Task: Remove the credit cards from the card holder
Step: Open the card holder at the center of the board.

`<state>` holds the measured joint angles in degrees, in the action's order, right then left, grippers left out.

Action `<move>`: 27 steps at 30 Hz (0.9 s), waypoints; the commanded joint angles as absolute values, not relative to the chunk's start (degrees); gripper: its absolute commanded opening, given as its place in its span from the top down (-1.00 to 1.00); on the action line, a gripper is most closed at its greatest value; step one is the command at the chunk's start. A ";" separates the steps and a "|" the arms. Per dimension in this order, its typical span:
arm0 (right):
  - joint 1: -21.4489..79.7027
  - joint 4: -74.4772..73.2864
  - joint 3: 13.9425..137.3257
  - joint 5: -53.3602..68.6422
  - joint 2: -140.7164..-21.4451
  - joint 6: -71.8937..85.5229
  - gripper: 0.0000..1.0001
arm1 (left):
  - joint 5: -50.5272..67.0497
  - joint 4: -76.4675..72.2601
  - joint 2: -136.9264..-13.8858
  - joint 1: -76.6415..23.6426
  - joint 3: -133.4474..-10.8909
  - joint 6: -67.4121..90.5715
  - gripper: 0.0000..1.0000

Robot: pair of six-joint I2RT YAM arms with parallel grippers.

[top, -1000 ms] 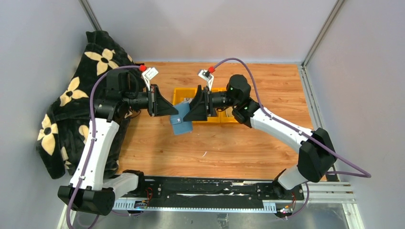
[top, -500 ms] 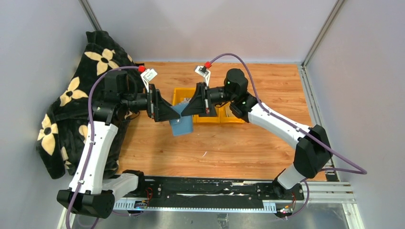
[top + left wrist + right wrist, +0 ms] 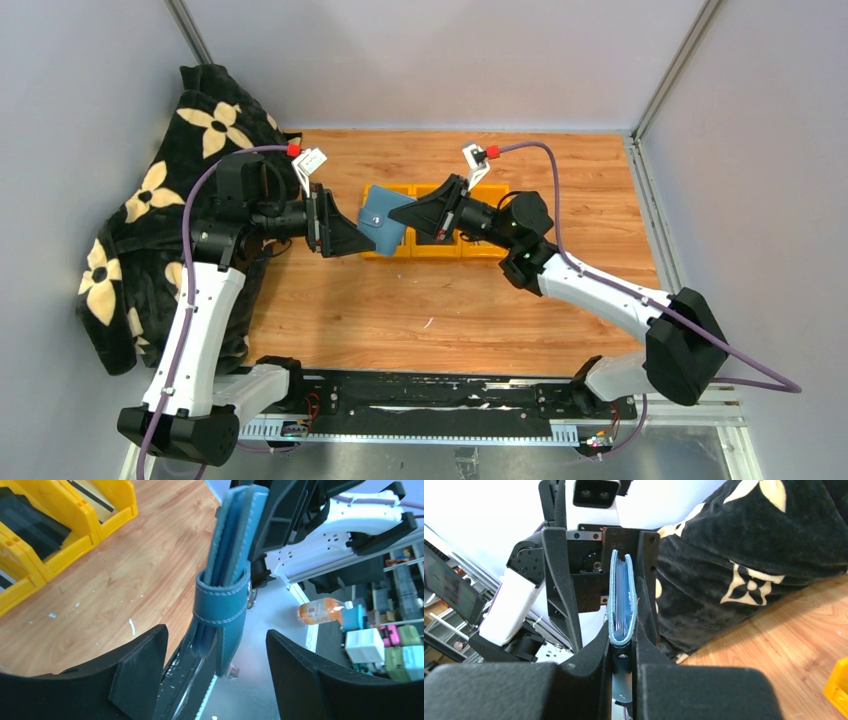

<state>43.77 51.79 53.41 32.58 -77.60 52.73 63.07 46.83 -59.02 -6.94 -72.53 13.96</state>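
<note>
The card holder (image 3: 383, 222) is in the air above the near edge of the yellow bins (image 3: 470, 246), folded shut and roughly flat, with its strap wrapped over one end. The right gripper (image 3: 623, 632) is clamped on its two faces. The left gripper (image 3: 216, 632) faces it with jaws spread wide, one on each side of the strapped end and neither touching.

Below is a wooden table (image 3: 400, 310) with scuffs and white flecks, closed in by plain grey walls (image 3: 420, 60). A black blanket with cream flowers (image 3: 150, 200) is heaped along the left wall, behind the left arm.

The bins sit in a row mid-table. One holds a dark flat sheet (image 3: 30, 526); the holder and grippers hide part of the others.
</note>
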 commanded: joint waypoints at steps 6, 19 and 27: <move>49.21 63.63 52.46 20.09 -77.83 51.54 1.00 | 65.45 47.11 -59.50 -7.21 -72.08 16.83 -0.17; 41.95 52.49 57.34 41.55 -78.84 50.13 -0.09 | 55.69 50.63 -58.74 -7.21 -72.52 6.73 1.00; 37.34 35.65 73.24 66.47 -87.25 43.92 -0.59 | 49.83 63.82 -60.73 -8.14 -74.17 -17.60 1.00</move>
<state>37.30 45.78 67.70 51.72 -85.36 49.41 53.89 56.21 -60.27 -7.01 -72.66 -3.42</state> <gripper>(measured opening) 0.785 0.176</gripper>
